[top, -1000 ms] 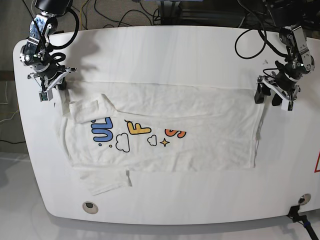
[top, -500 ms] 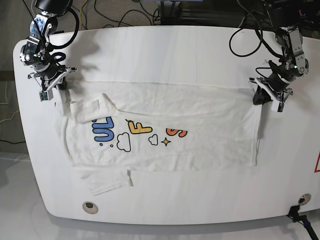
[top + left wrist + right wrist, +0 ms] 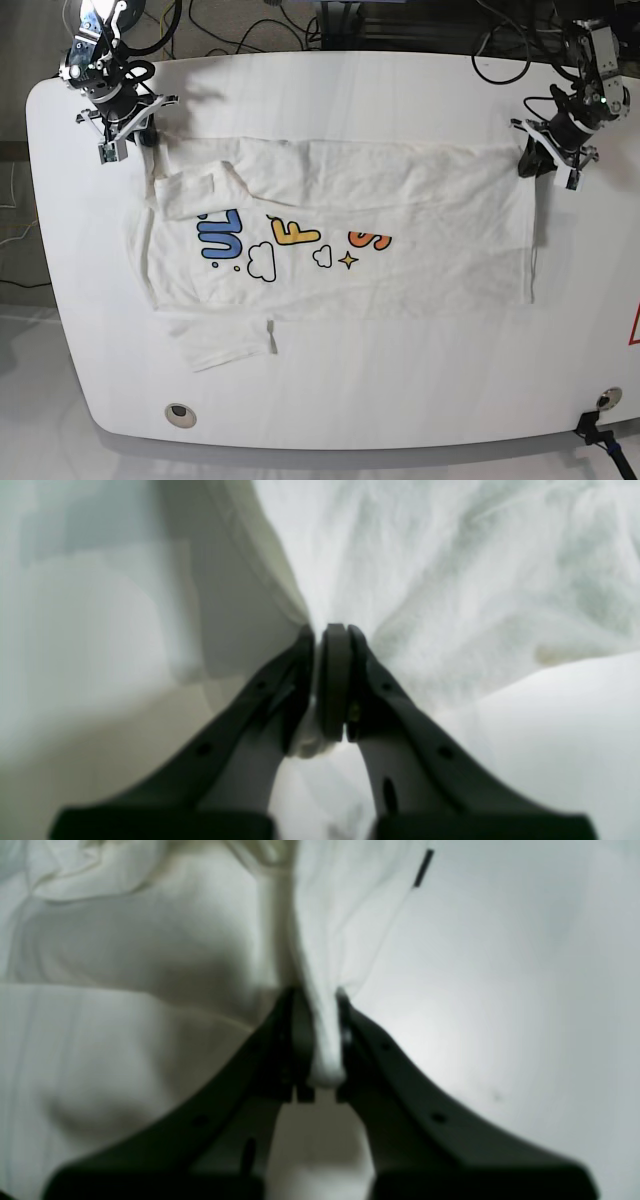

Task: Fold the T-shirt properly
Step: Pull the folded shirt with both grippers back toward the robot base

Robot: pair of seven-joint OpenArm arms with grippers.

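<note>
Shirt (image 3: 400, 220) corners pinched by left gripper (image 3: 325, 680) and right gripper (image 3: 320, 1040); thin hold, slip likely if pulled unevenly.

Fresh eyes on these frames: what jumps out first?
The white T-shirt spread wide across the table, its blue, yellow and orange print cut off by the folded-down top layer. Then the two tools: the right tool pinches cloth at the shirt's far corner on the base view's left, the left tool at the opposite far corner.
</note>
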